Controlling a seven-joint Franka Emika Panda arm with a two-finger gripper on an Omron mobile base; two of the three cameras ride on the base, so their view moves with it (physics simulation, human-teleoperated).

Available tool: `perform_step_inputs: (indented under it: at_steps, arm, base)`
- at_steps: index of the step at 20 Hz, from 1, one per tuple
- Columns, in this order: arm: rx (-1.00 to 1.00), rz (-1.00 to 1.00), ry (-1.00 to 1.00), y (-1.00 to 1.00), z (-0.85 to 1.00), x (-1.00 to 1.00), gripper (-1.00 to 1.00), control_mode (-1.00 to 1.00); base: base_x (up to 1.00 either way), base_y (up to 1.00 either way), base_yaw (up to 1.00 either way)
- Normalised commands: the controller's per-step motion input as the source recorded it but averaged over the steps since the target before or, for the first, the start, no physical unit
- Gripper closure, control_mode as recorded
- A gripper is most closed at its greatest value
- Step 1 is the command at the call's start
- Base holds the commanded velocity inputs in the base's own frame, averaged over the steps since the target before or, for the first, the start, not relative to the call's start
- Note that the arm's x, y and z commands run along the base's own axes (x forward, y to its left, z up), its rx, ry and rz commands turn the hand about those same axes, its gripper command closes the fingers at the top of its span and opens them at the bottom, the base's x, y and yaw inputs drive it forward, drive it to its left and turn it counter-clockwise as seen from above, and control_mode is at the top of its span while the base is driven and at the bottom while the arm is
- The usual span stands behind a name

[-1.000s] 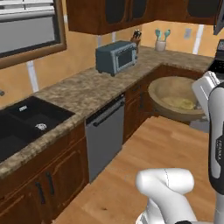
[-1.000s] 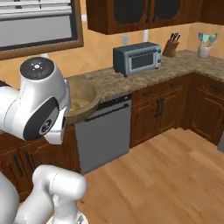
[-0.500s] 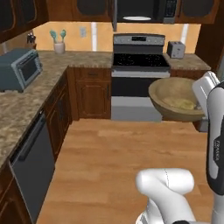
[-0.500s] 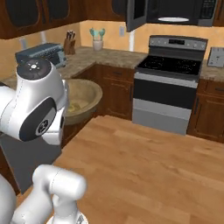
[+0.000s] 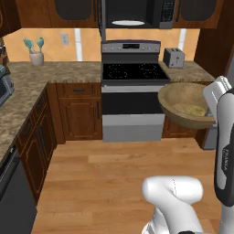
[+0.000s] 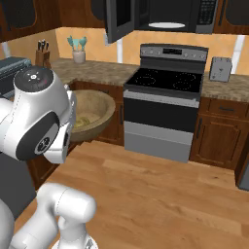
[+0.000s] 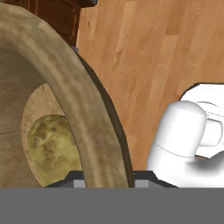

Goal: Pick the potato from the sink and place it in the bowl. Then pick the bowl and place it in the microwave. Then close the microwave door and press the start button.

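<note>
The potato [image 7: 51, 146] already sits in the bowl [image 5: 183, 98], which the gripper [image 7: 105, 177] clamps by its rim, carried above the floor; loading the open microwave [image 6: 160, 14], shutting its door and starting remain.

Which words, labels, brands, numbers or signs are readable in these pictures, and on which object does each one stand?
No text can be read with certainty.
Robot arm, left base view: a small dark vertical marking, too blurred to read.
Microwave button panel: only tiny pale dots, no legible characters.
Stove control panel: dark display, nothing legible.
Toaster, bowl, potato: no lettering visible.
</note>
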Motion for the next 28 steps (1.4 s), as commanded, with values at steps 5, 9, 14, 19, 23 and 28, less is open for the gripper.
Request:
perform_step_inputs:
  at_steps: [5,9,14,19,23,28]
  arm:
    - [0.00,0.00,0.00,0.00,0.00,0.00,1.00,1.00]
    - [0.00,0.00,0.00,0.00,0.00,0.00,1.00,1.00]
    - [0.00,0.00,0.00,0.00,0.00,0.00,1.00,1.00]
    - [0.00,0.00,0.00,0.00,0.00,0.00,1.00,1.00]
    - [0.00,0.00,0.00,0.00,0.00,0.00,1.00,1.00]
    - [0.00,0.00,0.00,0.00,0.00,0.00,1.00,1.00]
  base:
    - [1.00,-0.38,0.12]
    - [1.00,-0.77,0.23]
    - [1.00,-0.87,0.24]
    - [1.00,-0.57,0.22]
    - [1.00,-0.39,0.21]
    - [1.00,-0.32,0.20]
